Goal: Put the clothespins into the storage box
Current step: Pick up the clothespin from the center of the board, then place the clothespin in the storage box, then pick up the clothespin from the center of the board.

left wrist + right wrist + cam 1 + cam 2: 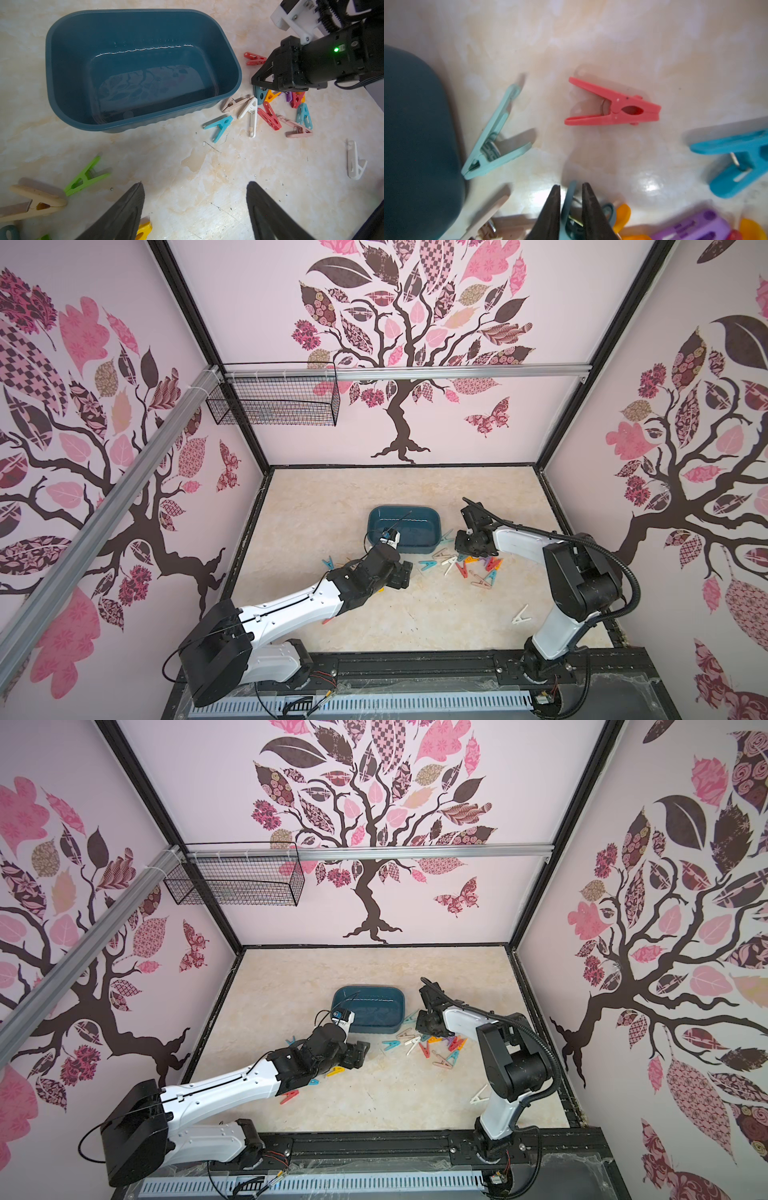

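The storage box (405, 508) (370, 988) sits on the marbled table (332, 497) between the two arms, toward the far side; in the left wrist view its glossy floor (145, 87) mirrors the wall pattern, and every one of the clothespins (469, 568) in view lies on the table outside it. The left gripper (195, 185) hangs above bare table on the near side of the box with its jaws spread wide and nothing between them; a green clothespin (87, 176), a beige clothespin (35, 201) and a yellow clothespin (143, 230) lie near it. The right gripper (571, 186) is down at the edge of the main heap, just beside the box's right end; its jaws are drawn narrow around a dark teal clothespin (568, 203) that stands between the fingers (550, 212), though whether they already press on it cannot be told. In front of that gripper a red clothespin (612, 108) lies flat and alone, a mint clothespin (492, 143) rests with its tip right by the box wall (415, 135), and a blue clothespin (737, 158) lies off to one side. In the heap, orange, purple, red, pink and white pegs overlap; a single white clothespin (521, 616) lies well apart, near the right arm's base.
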You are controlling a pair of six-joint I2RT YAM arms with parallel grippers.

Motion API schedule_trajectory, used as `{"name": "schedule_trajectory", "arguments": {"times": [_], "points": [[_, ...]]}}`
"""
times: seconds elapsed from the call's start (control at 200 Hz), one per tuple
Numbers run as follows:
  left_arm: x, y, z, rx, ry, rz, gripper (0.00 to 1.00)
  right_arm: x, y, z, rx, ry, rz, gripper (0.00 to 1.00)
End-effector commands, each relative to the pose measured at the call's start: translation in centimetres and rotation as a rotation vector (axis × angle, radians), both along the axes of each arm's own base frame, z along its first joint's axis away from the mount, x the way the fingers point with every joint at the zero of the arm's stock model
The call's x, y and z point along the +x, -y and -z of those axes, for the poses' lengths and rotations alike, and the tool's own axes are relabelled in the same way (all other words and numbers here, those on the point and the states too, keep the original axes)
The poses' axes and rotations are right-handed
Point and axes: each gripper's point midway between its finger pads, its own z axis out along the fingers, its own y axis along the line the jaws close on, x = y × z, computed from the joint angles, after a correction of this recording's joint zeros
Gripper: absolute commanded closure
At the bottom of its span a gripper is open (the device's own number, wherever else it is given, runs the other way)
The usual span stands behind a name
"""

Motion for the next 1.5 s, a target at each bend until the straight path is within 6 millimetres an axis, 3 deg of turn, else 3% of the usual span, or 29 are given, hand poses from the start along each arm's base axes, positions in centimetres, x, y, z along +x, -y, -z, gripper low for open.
{"name": "schedule_trajectory", "arguments": {"times": [0.0,0.08,0.225,0.35,0.47,0.625,0.83,0.975,1.115,1.311,1.411,1.496], "points": [[0.4,0.0,-0.2,0.015,0.024,-0.010,0.19,0.4,0.2,0.5,-0.026,-0.013,0.006,0.83],[1.0,-1.3,-0.6,0.053,0.050,-0.068,0.19,0.4,0.0,-0.5,-0.022,0.003,0.002,0.89],[3.2,-6.0,-1.2,-0.005,-0.012,-0.239,0.20,-0.2,-1.8,-5.5,-0.030,0.092,-0.049,0.94],[4.6,-9.7,-1.0,-0.140,-0.116,-0.351,0.22,-1.2,-5.5,-9.9,-0.001,0.161,-0.131,0.94],[5.2,-11.1,-0.2,-0.265,-0.223,-0.404,0.24,-1.2,-10.5,-12.8,0.114,0.214,-0.217,0.93],[5.4,-10.0,1.2,-0.364,-0.293,-0.387,0.26,1.5,-13.7,-12.0,0.185,0.227,-0.236,0.93],[4.9,-8.9,1.6,-0.360,-0.307,-0.314,0.26,3.9,-14.9,-10.0,0.146,0.220,-0.252,0.91],[4.3,-7.6,0.8,-0.260,-0.228,-0.222,0.26,3.6,-13.9,-11.7,0.116,0.247,-0.239,0.67],[2.9,-4.6,-0.2,-0.066,-0.090,-0.080,0.24,0.9,-10.5,-13.0,0.058,0.266,-0.196,0.64],[-1.0,0.5,-0.7,0.125,0.126,0.192,0.24,-5.6,-4.0,-8.9,-0.056,0.142,-0.107,0.65],[-3.1,2.9,-0.4,0.126,0.153,0.300,0.24,-7.1,-1.4,-7.5,-0.070,0.119,-0.070,0.68],[-4.1,4.5,0.3,0.052,0.102,0.337,0.25,-7.4,-0.4,-6.0,-0.045,0.064,-0.055,0.70]]}}
